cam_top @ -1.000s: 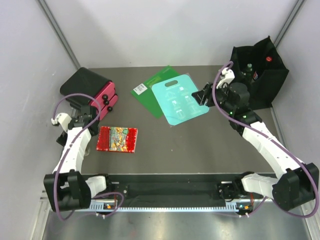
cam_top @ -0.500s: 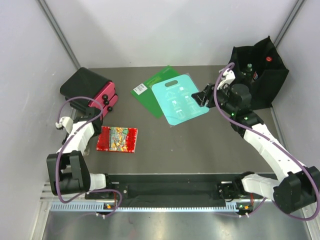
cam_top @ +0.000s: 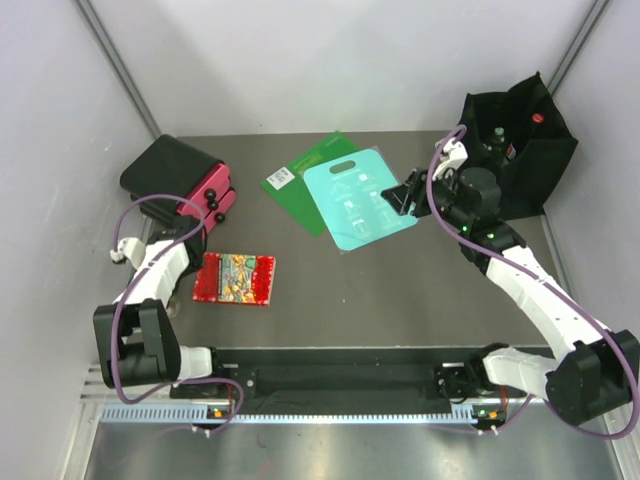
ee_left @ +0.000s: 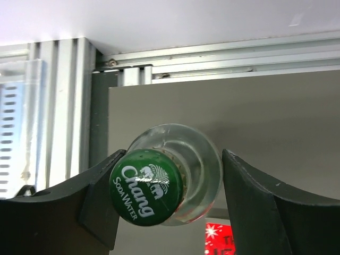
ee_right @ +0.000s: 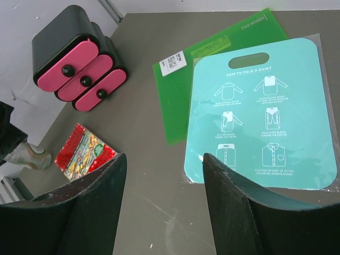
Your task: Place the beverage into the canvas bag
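Note:
The beverage [ee_left: 151, 187] is a clear glass soda-water bottle with a green cap, seen cap-first in the left wrist view. My left gripper [ee_left: 172, 159] is shut on it, its fingers against opposite sides of the glass body. The right wrist view shows the bottle [ee_right: 26, 155] low at the table's left side, beside the red packet. My left arm hides it in the top view. The canvas bag [cam_top: 520, 150] stands open at the far right corner with bottle tops showing inside. My right gripper [cam_top: 405, 192] hovers open and empty left of the bag, over the teal board's edge [ee_right: 163, 159].
A black case with pink drawers [cam_top: 180, 180] sits at the far left. A red printed packet [cam_top: 235, 278] lies just right of my left arm. A green sheet [cam_top: 300, 175] and a teal shirt-folding board [cam_top: 360, 200] lie mid-table. Aluminium rails run along the near edge.
My left arm lowered slightly, and its gripper closed on the bottle. The right gripper barely shifted.

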Robot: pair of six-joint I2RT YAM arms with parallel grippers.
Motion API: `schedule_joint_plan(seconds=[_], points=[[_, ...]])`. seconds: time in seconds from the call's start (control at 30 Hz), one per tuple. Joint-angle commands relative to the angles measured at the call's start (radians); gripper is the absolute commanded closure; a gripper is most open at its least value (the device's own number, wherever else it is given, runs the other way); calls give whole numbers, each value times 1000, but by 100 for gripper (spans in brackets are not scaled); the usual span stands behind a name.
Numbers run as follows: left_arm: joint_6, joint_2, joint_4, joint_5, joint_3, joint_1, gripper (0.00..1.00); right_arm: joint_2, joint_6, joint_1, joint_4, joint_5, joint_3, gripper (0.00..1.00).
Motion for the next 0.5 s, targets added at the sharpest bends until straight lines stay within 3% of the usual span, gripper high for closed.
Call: schedule_joint_plan(seconds=[0.0,0.27,0.47], points=[[-45,-20,-124,-125,91,-35,100,-43,5,14,22,-2,9,41],[-71,-46,-272,-211,218,-182,100,-48,-7,14,1,-2,17,41],[-78,-38,-380,-300,347,-405,100,-51,-15,14,-27,64,41,41]])
